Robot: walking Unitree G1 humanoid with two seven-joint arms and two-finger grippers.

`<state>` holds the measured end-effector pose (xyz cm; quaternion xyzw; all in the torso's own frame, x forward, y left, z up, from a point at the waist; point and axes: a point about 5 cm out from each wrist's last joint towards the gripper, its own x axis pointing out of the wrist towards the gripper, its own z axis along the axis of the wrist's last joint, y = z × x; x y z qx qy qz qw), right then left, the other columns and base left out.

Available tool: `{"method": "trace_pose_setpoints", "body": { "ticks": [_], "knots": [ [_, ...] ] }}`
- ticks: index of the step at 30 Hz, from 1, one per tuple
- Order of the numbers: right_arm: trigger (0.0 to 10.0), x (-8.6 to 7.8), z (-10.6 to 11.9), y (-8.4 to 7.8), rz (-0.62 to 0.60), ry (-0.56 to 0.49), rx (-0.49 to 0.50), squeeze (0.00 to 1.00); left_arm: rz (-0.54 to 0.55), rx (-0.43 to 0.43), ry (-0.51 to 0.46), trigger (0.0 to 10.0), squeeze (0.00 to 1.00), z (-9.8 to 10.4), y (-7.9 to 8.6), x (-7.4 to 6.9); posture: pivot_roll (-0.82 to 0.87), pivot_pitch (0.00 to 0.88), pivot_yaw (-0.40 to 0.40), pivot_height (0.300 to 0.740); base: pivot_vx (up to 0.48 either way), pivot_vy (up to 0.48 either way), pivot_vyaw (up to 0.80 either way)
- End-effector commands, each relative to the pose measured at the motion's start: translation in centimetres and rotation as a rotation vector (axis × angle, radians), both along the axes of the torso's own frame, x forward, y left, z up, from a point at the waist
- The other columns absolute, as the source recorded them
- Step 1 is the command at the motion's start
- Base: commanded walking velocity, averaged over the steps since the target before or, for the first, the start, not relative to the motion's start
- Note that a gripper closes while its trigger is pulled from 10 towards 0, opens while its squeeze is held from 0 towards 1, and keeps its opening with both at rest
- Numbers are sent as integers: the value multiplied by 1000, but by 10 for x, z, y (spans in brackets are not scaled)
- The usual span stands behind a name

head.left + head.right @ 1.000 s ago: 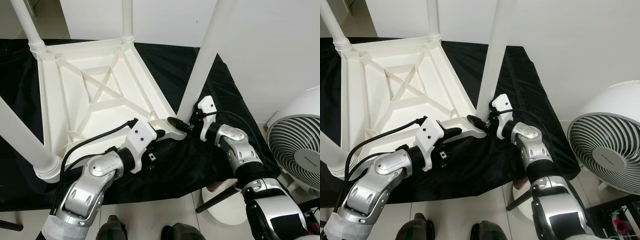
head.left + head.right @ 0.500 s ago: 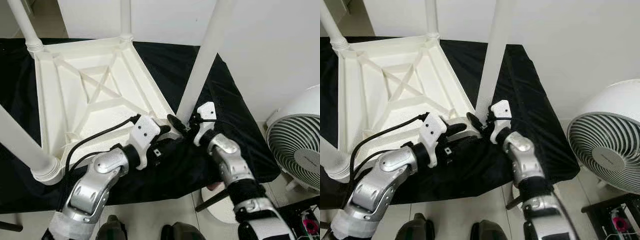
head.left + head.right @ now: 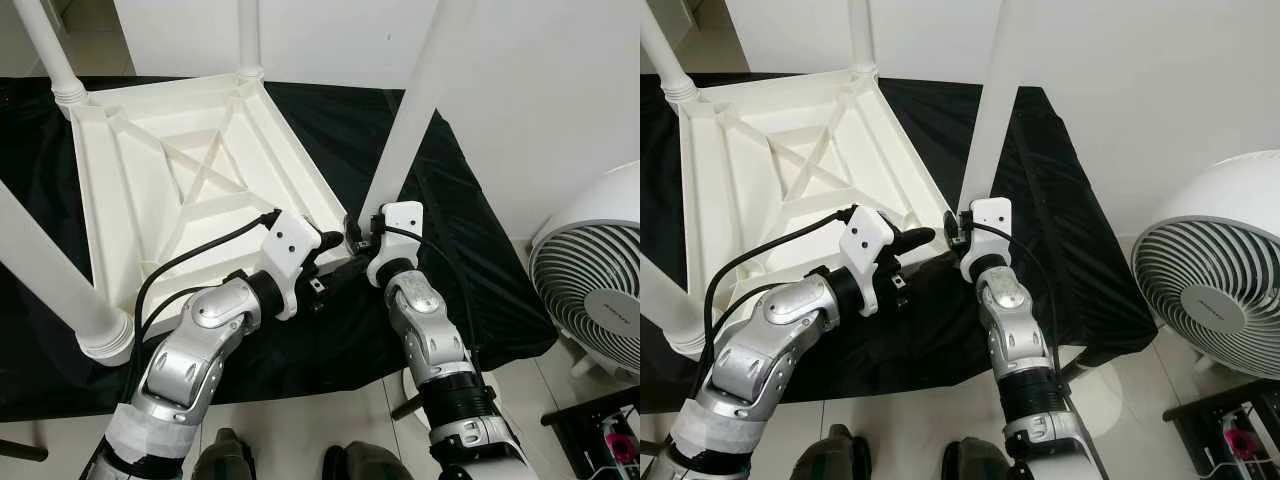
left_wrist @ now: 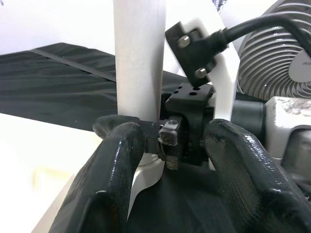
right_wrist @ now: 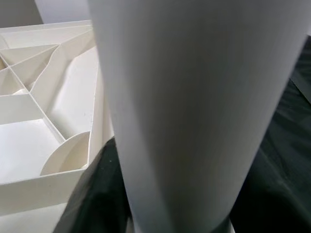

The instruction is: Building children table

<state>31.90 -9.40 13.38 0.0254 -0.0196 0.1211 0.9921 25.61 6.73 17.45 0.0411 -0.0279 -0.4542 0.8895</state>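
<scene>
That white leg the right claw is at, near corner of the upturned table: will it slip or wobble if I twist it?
The leg looks like smooth, glossy plastic, so the right claw may slip on it. It is tall and leans slightly above its corner socket, so it could probably wobble until seated. The table seems a light ribbed shell on loose black cloth, likely to shift.

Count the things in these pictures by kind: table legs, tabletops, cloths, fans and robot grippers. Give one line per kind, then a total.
Table legs: 4
Tabletops, upside down: 1
Black cloths: 1
Fans: 1
Grippers, left gripper and right gripper: 2
Total: 9
</scene>
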Motion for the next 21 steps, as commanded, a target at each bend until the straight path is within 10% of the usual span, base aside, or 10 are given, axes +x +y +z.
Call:
{"method": "trace_pose_setpoints", "body": {
  "ticks": [1,10,11,13,21],
  "knots": [
    [10000,2,13,-6,27,-53,20,1000,5,9,-7,10000,0,0,-1,1,-4,44,-50,740,0,0,0],
    [10000,8,16,-29,187,-62,-104,1000,6,19,-9,10000,0,-1,1,2,-3,38,-57,740,0,0,0],
    [10000,9,15,-33,225,-63,-128,129,4,25,-10,10000,0,-2,1,1,-3,35,-61,740,0,0,0],
    [10000,9,15,-35,262,-72,-151,0,4,29,-10,10000,0,-3,2,0,-3,35,-61,740,0,0,0],
    [10000,11,7,-43,458,-60,-252,0,6,49,-6,10000,0,-6,6,-2,8,23,-67,740,0,0,0]
  ]
}}
